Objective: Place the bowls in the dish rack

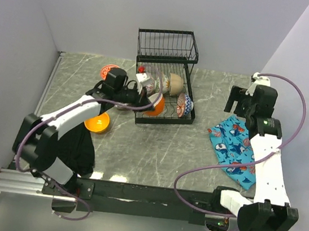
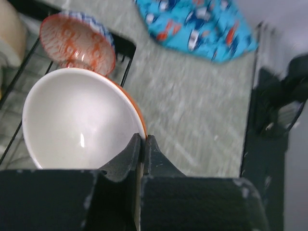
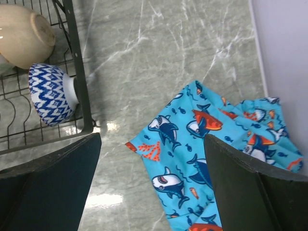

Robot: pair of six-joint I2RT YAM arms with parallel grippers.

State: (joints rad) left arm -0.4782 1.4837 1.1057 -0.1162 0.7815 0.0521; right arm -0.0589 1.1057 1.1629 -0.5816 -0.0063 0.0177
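At the front edge of the dish rack (image 1: 169, 46): left fingers (image 2: 129, 155) clamped on the rim of the orange bowl (image 2: 79, 118), held over the lower tier. Right fingers (image 3: 53, 173) apart, idle. Risk: thin rim grip slips, or bowl knocks the red-patterned bowl (image 2: 77, 43) just beside it.

Pale walls (image 1: 158, 2) enclose a grey marble tabletop (image 1: 150, 149) on three sides

Soft, even light leaves faint shadows overhead, the left wrist view blurs the cloth (image 2: 197, 26) and desk (image 2: 192, 110), and the right wrist view is sharp with small glare patches on the desk
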